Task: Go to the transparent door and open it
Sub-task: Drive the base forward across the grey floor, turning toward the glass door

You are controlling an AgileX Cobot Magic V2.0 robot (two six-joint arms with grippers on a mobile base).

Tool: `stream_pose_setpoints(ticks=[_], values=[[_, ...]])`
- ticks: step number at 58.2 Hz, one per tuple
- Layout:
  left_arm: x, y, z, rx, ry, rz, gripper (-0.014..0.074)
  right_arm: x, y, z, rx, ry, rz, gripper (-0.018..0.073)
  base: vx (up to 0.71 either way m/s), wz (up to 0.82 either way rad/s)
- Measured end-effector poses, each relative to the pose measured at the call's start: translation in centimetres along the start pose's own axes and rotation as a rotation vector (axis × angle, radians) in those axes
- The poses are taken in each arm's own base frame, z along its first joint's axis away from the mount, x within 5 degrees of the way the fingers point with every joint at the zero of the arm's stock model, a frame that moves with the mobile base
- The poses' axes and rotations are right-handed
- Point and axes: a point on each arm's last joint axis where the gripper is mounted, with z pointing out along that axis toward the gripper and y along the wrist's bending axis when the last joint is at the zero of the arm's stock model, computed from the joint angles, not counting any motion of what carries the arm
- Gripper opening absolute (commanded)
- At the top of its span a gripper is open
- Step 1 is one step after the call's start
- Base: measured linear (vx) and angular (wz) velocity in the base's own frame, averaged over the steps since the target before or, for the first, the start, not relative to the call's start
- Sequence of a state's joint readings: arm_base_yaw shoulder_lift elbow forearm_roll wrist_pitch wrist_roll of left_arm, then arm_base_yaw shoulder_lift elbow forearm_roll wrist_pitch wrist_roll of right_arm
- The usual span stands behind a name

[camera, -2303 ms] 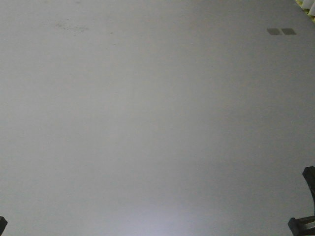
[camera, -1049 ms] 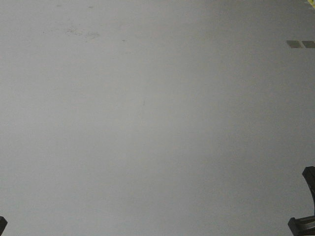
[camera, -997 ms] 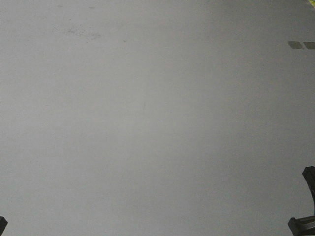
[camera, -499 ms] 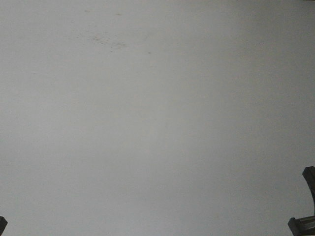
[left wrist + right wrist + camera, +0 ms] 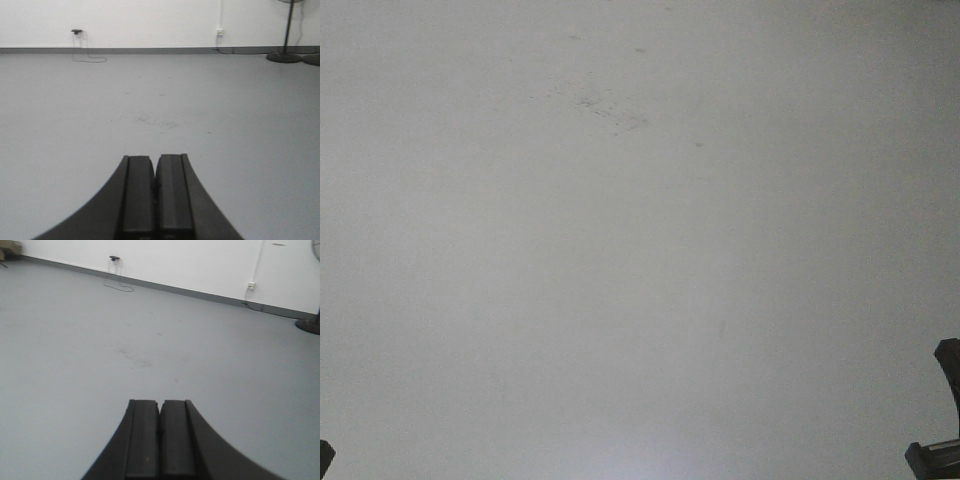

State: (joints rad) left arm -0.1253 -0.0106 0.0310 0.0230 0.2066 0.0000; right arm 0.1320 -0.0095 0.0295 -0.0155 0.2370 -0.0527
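The transparent door is out of view in every frame. My left gripper [image 5: 155, 159] is shut, its two dark pads pressed together with nothing between them, pointing over bare grey floor [image 5: 160, 100]. My right gripper [image 5: 160, 403] is likewise shut and empty above the same floor [image 5: 75, 340]. In the front-facing view only grey floor [image 5: 620, 300] shows, with a faint scuffed patch [image 5: 610, 108] near the top.
A white wall [image 5: 150, 20] with a grey skirting runs across the far side. A wall socket with a trailing cable [image 5: 77, 33] sits at left, another socket [image 5: 219, 32] at right. A fan stand's round base [image 5: 284, 57] rests at the far right. Dark robot parts [image 5: 945, 420] edge the front view.
The floor marks have slid right and down in the front view; the two small dark squares at the upper right have left the frame. Both grippers stay as they were.
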Motion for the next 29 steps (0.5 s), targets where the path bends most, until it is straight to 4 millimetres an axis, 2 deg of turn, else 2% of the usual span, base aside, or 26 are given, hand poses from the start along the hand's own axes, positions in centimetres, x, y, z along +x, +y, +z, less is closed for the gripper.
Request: stream_pose_setpoints(ticks=[29], values=[[0.0, 0.0, 0.0, 0.0, 0.0, 0.0, 0.0093, 0.0, 0.0, 0.0, 0.0, 0.0, 0.0, -0.0006, 0.54, 0.3]])
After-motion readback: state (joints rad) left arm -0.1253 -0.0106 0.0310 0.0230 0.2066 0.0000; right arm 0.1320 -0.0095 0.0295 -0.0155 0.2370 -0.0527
